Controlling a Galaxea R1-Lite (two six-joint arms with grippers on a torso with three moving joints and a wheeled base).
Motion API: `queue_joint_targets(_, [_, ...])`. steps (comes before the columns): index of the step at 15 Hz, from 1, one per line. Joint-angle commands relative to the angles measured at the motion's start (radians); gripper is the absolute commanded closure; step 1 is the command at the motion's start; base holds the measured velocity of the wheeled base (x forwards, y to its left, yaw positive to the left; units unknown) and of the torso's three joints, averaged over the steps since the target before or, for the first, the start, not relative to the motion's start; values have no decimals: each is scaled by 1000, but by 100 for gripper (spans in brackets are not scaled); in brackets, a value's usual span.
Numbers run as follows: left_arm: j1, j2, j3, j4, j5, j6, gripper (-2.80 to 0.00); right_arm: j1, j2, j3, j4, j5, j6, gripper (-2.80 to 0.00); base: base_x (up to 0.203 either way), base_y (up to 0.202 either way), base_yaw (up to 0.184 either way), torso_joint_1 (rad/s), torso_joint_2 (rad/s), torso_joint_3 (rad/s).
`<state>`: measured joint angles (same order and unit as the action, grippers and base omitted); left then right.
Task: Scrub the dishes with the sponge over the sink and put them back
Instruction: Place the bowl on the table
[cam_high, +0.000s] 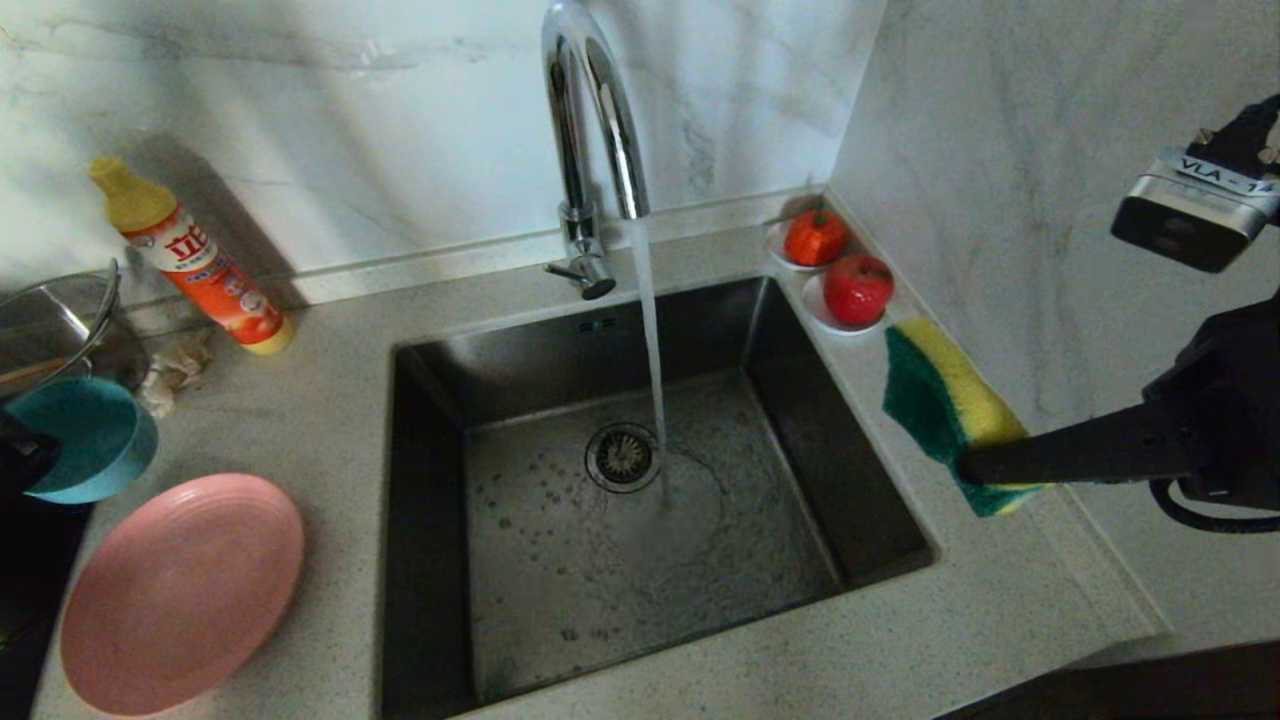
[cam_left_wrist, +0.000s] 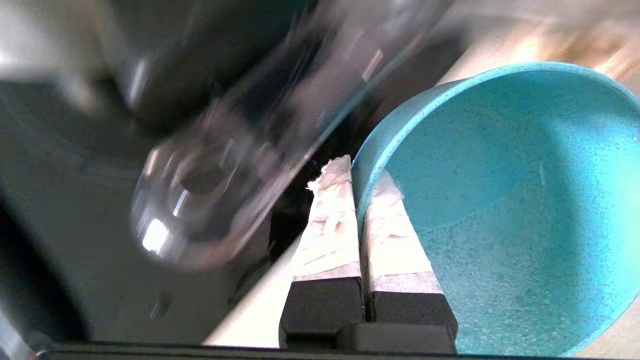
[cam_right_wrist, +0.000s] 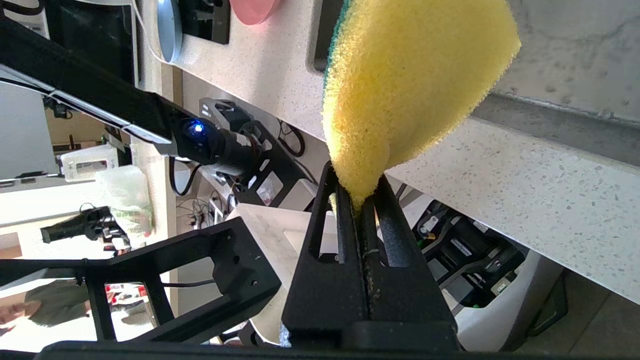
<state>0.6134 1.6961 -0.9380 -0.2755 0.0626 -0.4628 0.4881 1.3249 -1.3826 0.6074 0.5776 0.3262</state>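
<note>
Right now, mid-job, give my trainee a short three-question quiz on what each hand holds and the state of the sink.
1. True or false: the right hand grips the sponge over the counter to the right of the sink.
2. What does the left hand pinch? A) pink plate B) teal bowl C) soap bottle
3. Fill in: water from the tap is ____.

Key: 1 true; 2 B, by the rim; 3 running, landing beside the drain strainer.
</note>
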Motion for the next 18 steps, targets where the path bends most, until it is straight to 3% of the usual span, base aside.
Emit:
queue_joint_targets(1, [-10, 23, -26, -10, 2, -4, 0, -3, 5, 1, 3, 7, 1, 0, 0, 0, 0, 0, 0, 0])
queue_joint_targets(6, [-30, 52, 18, -19, 8, 5, 0, -19, 1, 7, 5, 14, 1, 0, 0, 0, 0, 0, 0, 0])
queue_joint_targets(11, [-35, 82, 79, -130, 39, 10, 0, -29, -3, 14, 3, 21, -3, 0, 0, 0, 0, 0, 0, 0])
queue_joint_targets(18, [-60, 65, 116, -53, 39, 13, 0, -31, -6, 14, 3, 21, -3, 0, 0, 0, 0, 0, 0, 0])
